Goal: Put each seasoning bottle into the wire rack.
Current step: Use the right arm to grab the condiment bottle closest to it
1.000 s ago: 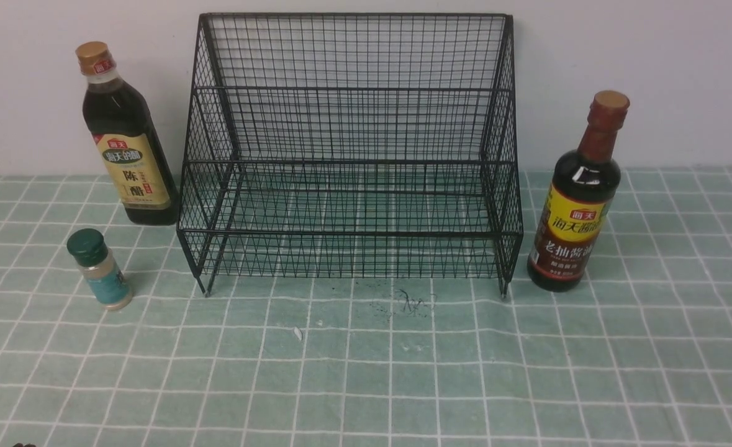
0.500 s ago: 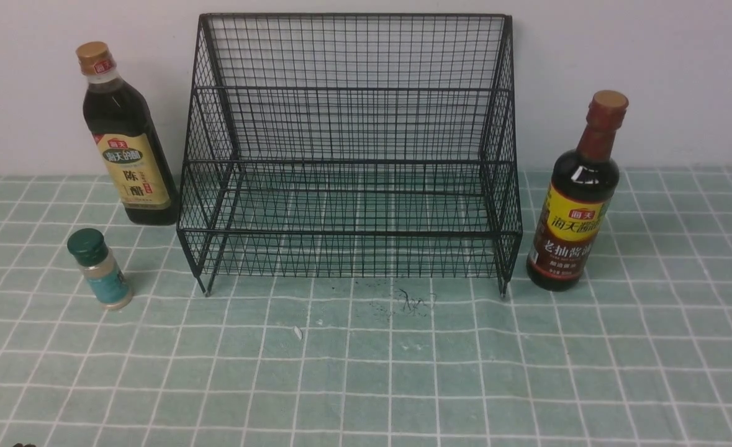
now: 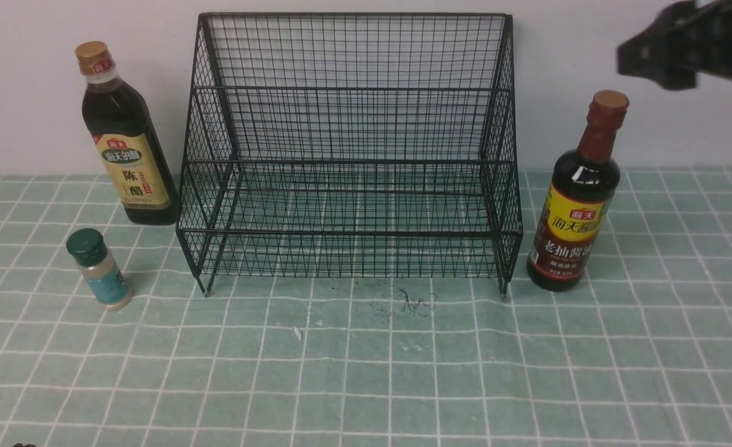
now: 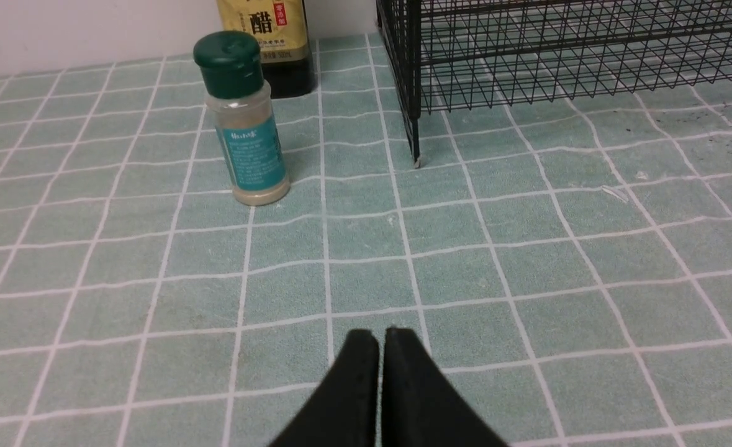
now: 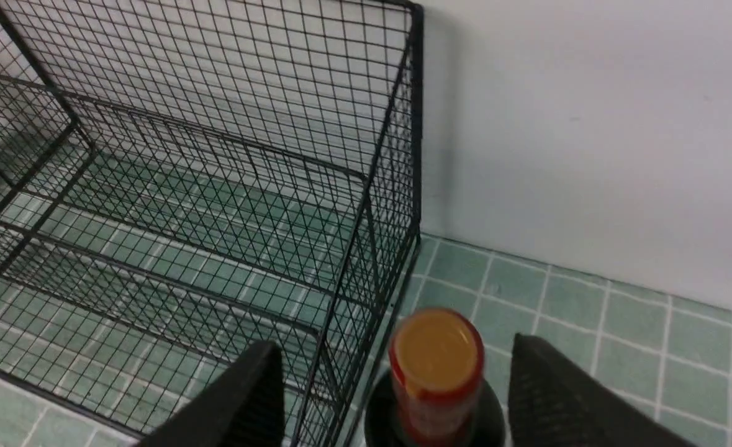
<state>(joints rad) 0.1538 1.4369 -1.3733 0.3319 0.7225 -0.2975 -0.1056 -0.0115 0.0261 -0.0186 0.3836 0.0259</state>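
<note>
The black wire rack (image 3: 353,233) stands empty against the back wall. Left of it is the tall dark bottle with tan cap and cream label (image 3: 128,167), with the small green-capped shaker (image 3: 102,273) in front. Right of the rack stands the dark bottle with brown-red neck and yellow label (image 3: 573,223). My right gripper (image 3: 648,59) hovers above that bottle. In the right wrist view its jaws (image 5: 397,351) are open either side of the cap (image 5: 437,354), not touching. My left gripper (image 4: 380,335) is shut and empty, low over the cloth, well short of the shaker (image 4: 248,124).
A green checked cloth (image 3: 366,372) covers the table. A white wall rises close behind the rack and bottles. The rack's right side (image 5: 412,124) stands very near the yellow-label bottle. Dark specks (image 3: 403,301) and a white scrap (image 3: 298,333) lie before the rack.
My right gripper has come into the front view at the top right, above the yellow-label bottle. The bottles and the rack have stayed where they were.
</note>
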